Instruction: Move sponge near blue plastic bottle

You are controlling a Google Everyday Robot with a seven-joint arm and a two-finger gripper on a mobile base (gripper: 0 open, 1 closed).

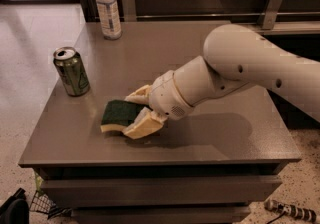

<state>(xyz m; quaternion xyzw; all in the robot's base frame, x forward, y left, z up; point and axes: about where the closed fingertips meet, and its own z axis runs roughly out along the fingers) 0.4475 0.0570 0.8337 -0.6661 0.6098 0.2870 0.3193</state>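
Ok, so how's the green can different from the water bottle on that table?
The blue plastic bottle is taller and slimmer than the green can. The bottle is clear with a white cap; the can is opaque, its top open. The bottle stands at the table's far edge, the can by the left edge. Both are upright, clear of the gripper, which grips the sponge nearer the front.

table (pixel 215 68): grey flat top. standing or lying on it:
- blue plastic bottle (pixel 108 10), upright, far left corner
- green can (pixel 72 71), upright, top opened, by the left edge, well apart from the bottle
- sponge (pixel 119 115), green face up, front left, near the can

gripper (pixel 141 113): low over the top, closed on the sponge's right end.
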